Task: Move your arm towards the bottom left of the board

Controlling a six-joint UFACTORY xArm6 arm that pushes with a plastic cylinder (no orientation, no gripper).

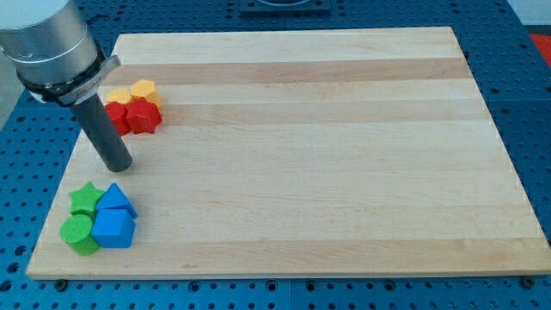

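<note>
My tip rests on the wooden board near its left edge. It sits below a cluster of two yellow blocks and two red blocks, with a small gap to the red ones. A green star, a green cylinder and two blue blocks huddle together near the board's bottom left corner, a short way below my tip.
The arm's grey body hangs over the board's top left corner. A blue perforated table surrounds the board on all sides.
</note>
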